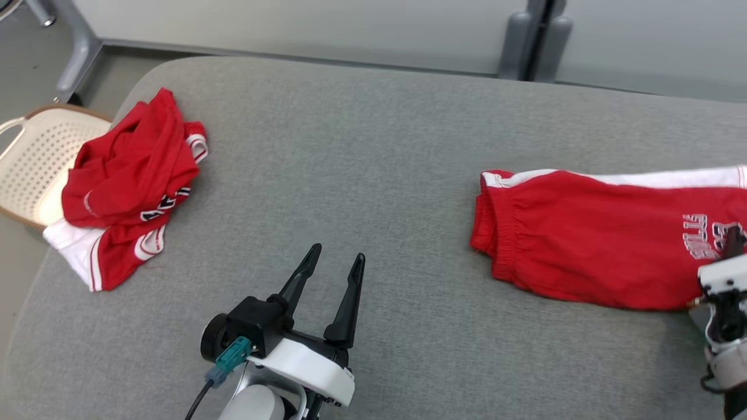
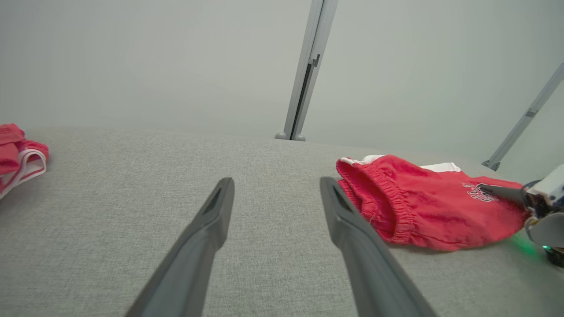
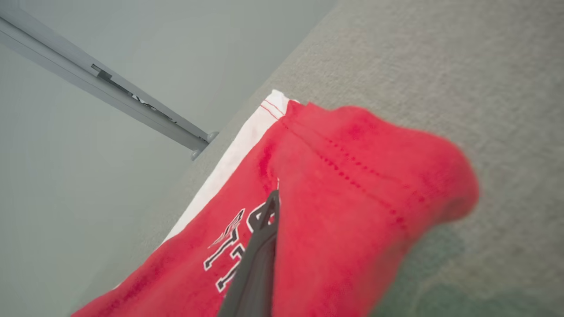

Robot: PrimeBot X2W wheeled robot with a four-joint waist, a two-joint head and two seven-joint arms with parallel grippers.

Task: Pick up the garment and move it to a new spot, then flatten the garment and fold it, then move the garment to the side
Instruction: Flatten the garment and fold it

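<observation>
The garment (image 1: 583, 245), red shorts with a white side stripe and dark lettering, lies spread on the right of the grey padded table (image 1: 373, 146). My right gripper (image 1: 734, 236) is at its right end, by the lettering, shut on a fold of the red cloth. In the right wrist view the garment (image 3: 352, 198) is bunched over my right gripper (image 3: 274, 198), and one dark finger shows against the lettering. My left gripper (image 1: 339, 254) hovers open over bare table at the front centre, well left of the elastic waistband (image 2: 387, 207). Nothing is between the fingers of my left gripper (image 2: 276, 180).
A second red and white garment (image 1: 128, 186) lies crumpled at the table's left edge, partly hanging over it. A cream perforated basket (image 1: 35, 157) stands beside that edge, lower down. Grey posts (image 1: 537, 41) rise behind the table. Bare grey surface stretches between the two garments.
</observation>
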